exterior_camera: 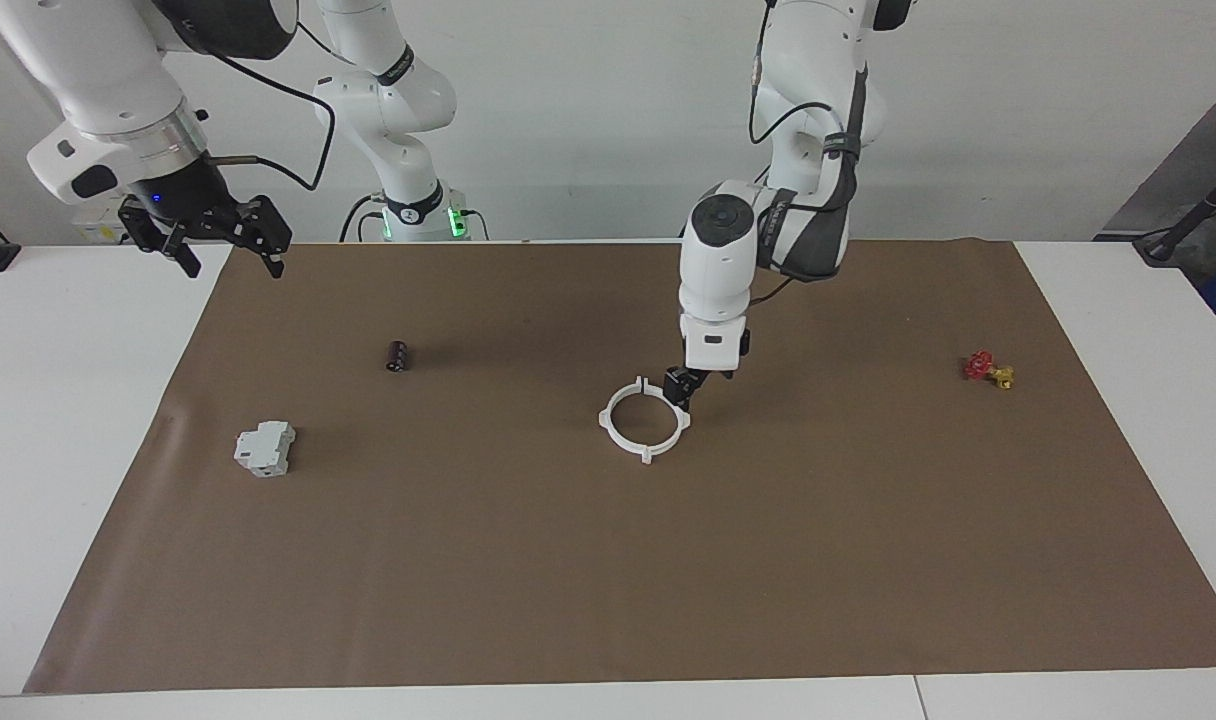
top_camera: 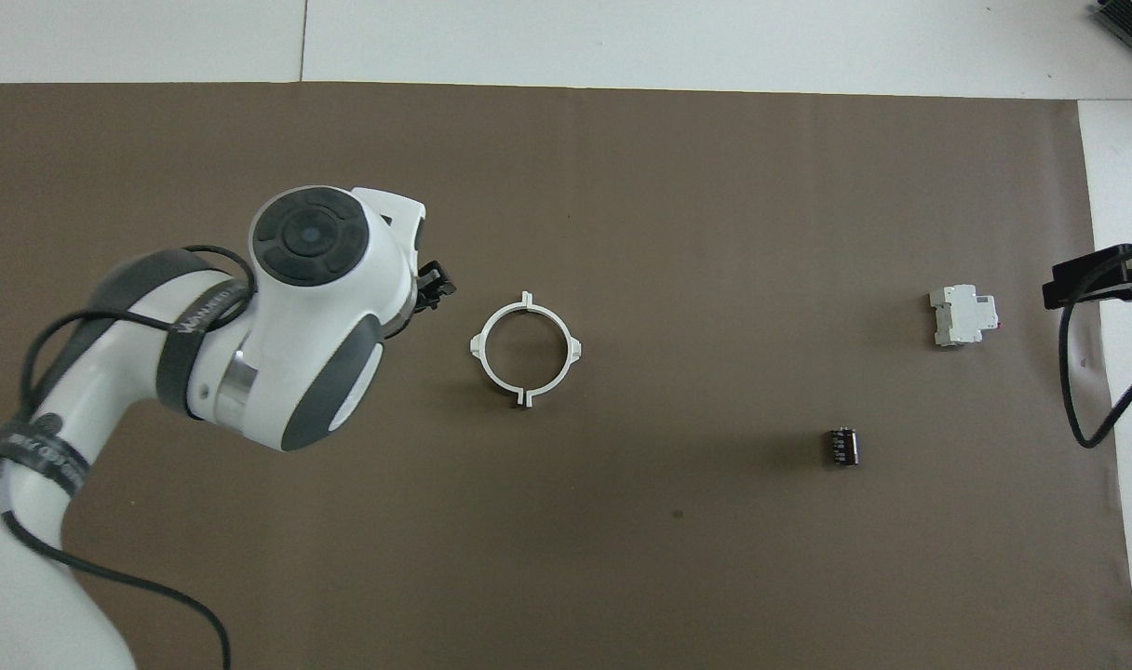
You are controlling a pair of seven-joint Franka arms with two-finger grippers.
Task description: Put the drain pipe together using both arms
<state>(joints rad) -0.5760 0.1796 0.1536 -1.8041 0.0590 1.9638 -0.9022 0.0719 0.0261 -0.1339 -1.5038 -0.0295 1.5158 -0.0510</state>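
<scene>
The drain pipe is seen as a closed white ring, its two halves joined, lying flat on the brown mat near the middle of the table. Small tabs stick out at four points round its rim.

The left gripper is held low just beside the ring, toward the left arm's end of the table, with its black fingertips higher than the ring's rim; they do not touch it. Its fingers are spread apart and nothing is clamped between them. In the overhead view most of that gripper is hidden under the arm's wrist, and only a black tip shows beside the ring.

The right gripper is held up over the mat's corner at the right arm's end of the table, well apart from the ring. Its fingers are spread wide and nothing is held; this arm is waiting.

A small black cylinder and a grey-white block lie on the mat toward the right arm's end, the block farther from the robots. A small red and yellow piece lies toward the left arm's end.

Grey bands on the left arm carry printed writing, but it cannot be read.
</scene>
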